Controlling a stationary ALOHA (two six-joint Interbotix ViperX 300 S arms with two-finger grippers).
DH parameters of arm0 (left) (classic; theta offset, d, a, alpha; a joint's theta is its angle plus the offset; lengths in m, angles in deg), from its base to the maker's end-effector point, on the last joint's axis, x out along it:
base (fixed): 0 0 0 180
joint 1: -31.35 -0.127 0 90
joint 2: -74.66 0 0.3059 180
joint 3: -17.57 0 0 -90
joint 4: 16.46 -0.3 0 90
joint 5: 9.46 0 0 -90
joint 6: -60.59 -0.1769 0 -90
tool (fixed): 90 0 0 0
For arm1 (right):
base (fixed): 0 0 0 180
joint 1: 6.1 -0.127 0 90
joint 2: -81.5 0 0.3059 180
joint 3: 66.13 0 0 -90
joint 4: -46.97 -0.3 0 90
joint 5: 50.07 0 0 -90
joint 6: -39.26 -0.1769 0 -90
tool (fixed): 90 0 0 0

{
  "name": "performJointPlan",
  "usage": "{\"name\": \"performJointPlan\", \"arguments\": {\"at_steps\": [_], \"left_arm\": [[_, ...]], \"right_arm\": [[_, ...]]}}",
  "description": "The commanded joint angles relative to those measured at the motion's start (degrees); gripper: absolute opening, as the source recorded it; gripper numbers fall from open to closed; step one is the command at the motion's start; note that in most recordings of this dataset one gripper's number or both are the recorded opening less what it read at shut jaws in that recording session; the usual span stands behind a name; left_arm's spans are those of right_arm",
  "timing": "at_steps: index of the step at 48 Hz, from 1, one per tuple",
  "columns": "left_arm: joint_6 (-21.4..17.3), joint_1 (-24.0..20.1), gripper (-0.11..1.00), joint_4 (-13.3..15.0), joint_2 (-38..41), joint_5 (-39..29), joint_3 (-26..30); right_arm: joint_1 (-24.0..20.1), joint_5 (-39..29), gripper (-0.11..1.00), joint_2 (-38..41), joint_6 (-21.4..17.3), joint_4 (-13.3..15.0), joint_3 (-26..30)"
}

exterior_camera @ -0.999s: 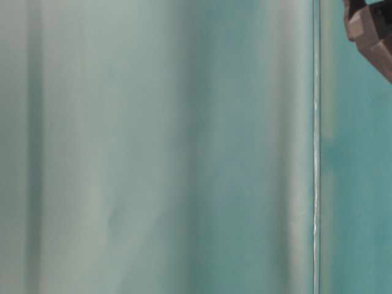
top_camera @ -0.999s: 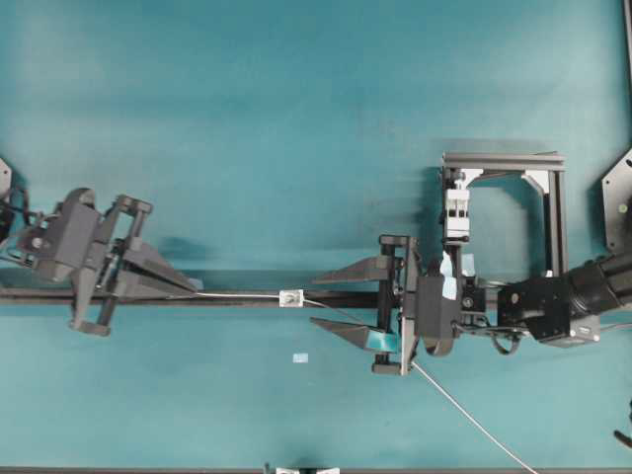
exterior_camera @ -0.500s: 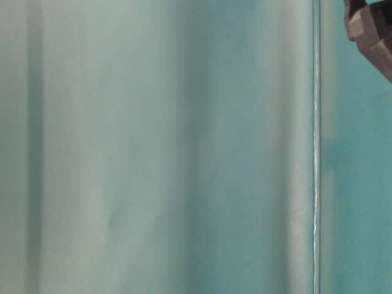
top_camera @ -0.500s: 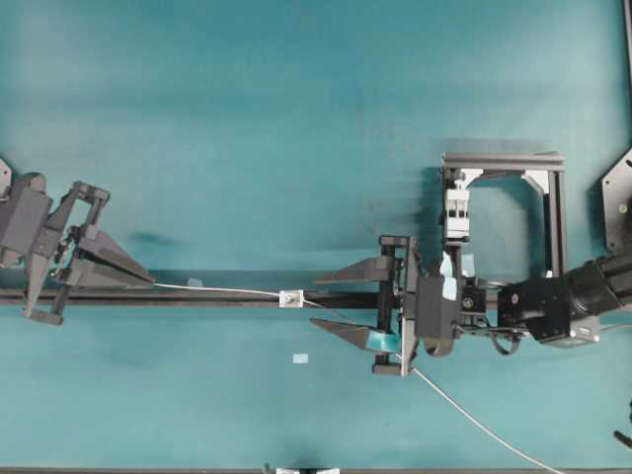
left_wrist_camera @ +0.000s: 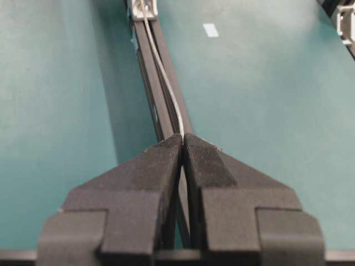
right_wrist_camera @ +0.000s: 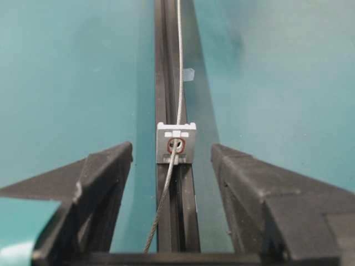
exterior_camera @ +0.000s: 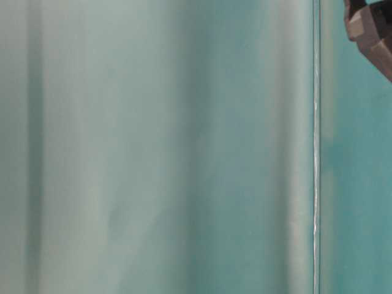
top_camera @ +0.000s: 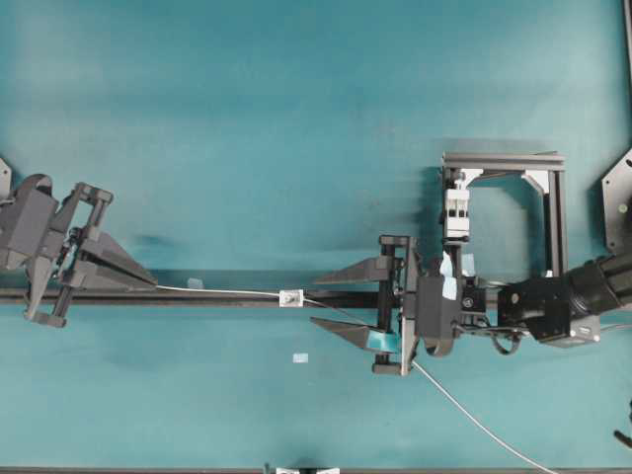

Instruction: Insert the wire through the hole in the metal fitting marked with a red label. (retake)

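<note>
Wire (top_camera: 222, 291) drawn out nearly straight along the black rail (top_camera: 197, 297), long axis running left to right across the overhead view, sagging very slightly toward the middle. Left end pinched at the tip of the left gripper (top_camera: 148, 283), jaws pressed fully together with only the thin strand between them; in the left wrist view the same wire (left_wrist_camera: 166, 83) leaves the closed fingertips (left_wrist_camera: 169, 152) and runs straight away along the rail (left_wrist_camera: 158, 94) toward the small silvery piece at the top edge.

Metal fitting (top_camera: 290, 297) seated on the rail between the two grippers, much nearer the right one, its face turned along the rail's length. In the right wrist view, fitting (right_wrist_camera: 176, 143) upright on the rail (right_wrist_camera: 163, 66), hole (right_wrist_camera: 175, 145) ringed in red, wire (right_wrist_camera: 178, 66) passing through it: one stretch going straight up the frame beyond the fitting, the other coming out toward the camera and curving down to the left between the jaws.

Right gripper (top_camera: 331, 299) just to the right of the fitting, jaws spread wide on either side of the rail, gripping nothing; fingers (right_wrist_camera: 100, 172) well apart from the fitting. Past the right gripper, wire trailing diagonally down to the right toward the lower table edge. Small pale tape square (top_camera: 300, 357) lying on the teal table (top_camera: 296, 118) below the rail.
</note>
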Motion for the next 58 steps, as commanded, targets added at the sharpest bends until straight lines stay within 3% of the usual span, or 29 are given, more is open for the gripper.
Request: {"name": "performJointPlan", "arguments": {"at_steps": [1, 7, 12, 17, 25, 29, 58], "left_arm": [[0.09, 0.26, -0.10, 0.09, -0.26, 0.00, 0.97], [1.41, 0.18, -0.09, 0.35, -0.26, -1.32, 1.14], [4.39, 0.09, 0.00, 0.35, -0.26, -2.20, 1.14], [5.19, 0.09, 0.19, 0.26, -0.18, -2.90, 1.14], [5.19, 0.09, 0.63, 0.26, -0.18, -3.08, 1.23], [5.10, -0.09, 0.59, 0.26, -0.18, -3.08, 1.23], [1.23, -7.73, 0.59, -0.09, -0.62, -3.08, 3.34]], "right_arm": [[-0.09, 0.26, 0.67, -1.93, 0.09, 0.18, 0.35], [-0.18, 0.26, 0.67, -2.02, 0.09, 0.18, 0.44], [-0.09, 0.26, 0.67, -2.02, 0.09, 0.18, 0.44], [-0.09, 0.35, 0.68, -2.02, 0.09, 0.18, 0.44], [-0.18, 0.26, 0.68, -2.11, 0.18, 0.18, 0.44], [-0.09, 0.26, 0.68, -2.20, 0.18, 0.18, 0.35], [2.37, 0.26, 0.67, -9.58, 0.18, 0.00, -6.15]]}}
